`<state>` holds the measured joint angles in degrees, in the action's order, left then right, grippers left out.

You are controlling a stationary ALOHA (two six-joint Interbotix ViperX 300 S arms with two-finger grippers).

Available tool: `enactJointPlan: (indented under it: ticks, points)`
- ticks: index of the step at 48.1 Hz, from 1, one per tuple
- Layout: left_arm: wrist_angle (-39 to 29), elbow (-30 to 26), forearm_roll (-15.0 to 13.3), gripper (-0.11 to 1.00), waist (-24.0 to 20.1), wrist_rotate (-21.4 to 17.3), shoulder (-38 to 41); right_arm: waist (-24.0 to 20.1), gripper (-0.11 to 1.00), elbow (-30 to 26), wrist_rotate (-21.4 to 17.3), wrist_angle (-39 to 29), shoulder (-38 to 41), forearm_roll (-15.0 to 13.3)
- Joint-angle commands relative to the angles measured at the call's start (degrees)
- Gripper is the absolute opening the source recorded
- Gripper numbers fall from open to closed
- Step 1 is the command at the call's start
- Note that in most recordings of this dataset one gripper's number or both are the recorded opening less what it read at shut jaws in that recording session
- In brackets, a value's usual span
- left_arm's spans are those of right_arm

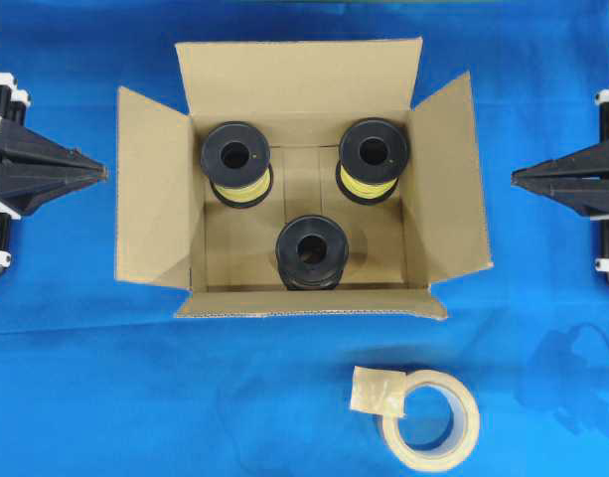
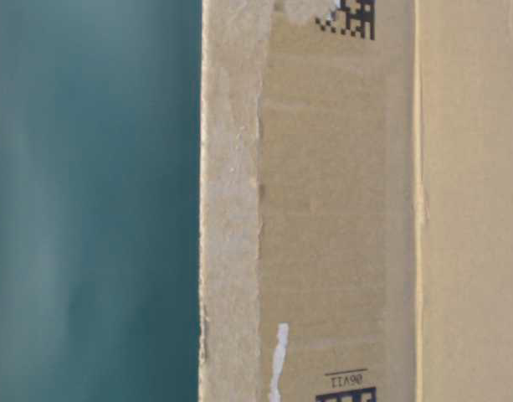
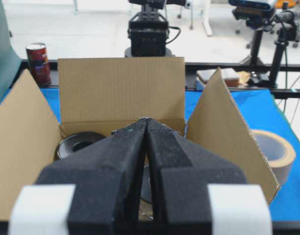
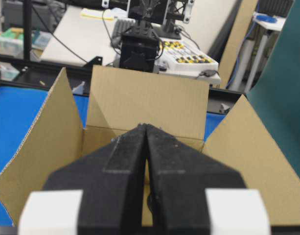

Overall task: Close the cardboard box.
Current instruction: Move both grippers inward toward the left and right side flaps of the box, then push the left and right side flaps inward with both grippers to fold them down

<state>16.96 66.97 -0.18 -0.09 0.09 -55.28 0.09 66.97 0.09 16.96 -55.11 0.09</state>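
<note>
The cardboard box (image 1: 299,75) stands open at the table's middle, all four flaps up or splayed outward. Its left flap (image 1: 150,189) and right flap (image 1: 448,189) lean out toward the arms. The table-level view is filled by the printed box wall (image 2: 340,209). My left gripper (image 1: 103,171) is shut and empty, pointing at the box from the left, apart from it. In its wrist view the left gripper (image 3: 146,120) aims over the near flap. My right gripper (image 1: 514,179) is slightly open and empty to the right of the box, and the right gripper (image 4: 146,126) faces the box's inside.
Inside the box are three black spools (image 1: 234,164), (image 1: 374,159), (image 1: 311,251). A roll of beige tape (image 1: 430,417) lies on the blue cloth (image 1: 85,397) in front of the box. A red can (image 3: 38,62) stands beyond the table.
</note>
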Motion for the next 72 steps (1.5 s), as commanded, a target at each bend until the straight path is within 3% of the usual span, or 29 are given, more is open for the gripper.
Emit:
enactJointPlan:
  ticks: [1, 11, 17, 27, 37, 52, 72]
  points:
    - [-4.57, -0.44, -1.58, 0.00, 0.18, -0.35, -1.05, 0.00, 0.00, -0.70, -0.44, -0.18, -0.44, 0.18]
    - [-14.15, 0.00, -1.93, 0.00, 0.18, 0.35, -5.10, 0.88, 0.00, -1.32, -1.67, -14.50, -5.10, 3.87]
    - [-18.54, 1.67, -1.93, 0.00, 0.18, 0.44, -6.86, 1.05, 0.00, -0.53, -2.55, -20.92, -7.29, 4.66]
    - [-20.48, 5.10, -1.93, 0.00, 0.18, 0.62, -4.75, 1.85, 0.00, 1.85, -3.08, -23.99, -5.10, 4.75]
    - [-15.03, 8.00, -2.11, 0.00, 0.18, 1.32, 1.93, 3.25, 0.00, 5.54, -3.16, -19.78, 1.32, 4.75]
    - [1.32, 13.10, -2.11, 0.00, 1.14, 3.52, 12.39, 3.25, 0.00, 9.32, -3.34, -7.12, 13.10, 5.80]
    - [11.07, 8.53, -1.93, 0.00, 1.41, 2.20, 21.53, 3.25, 0.00, 6.50, -3.16, 1.32, 17.58, 5.62]
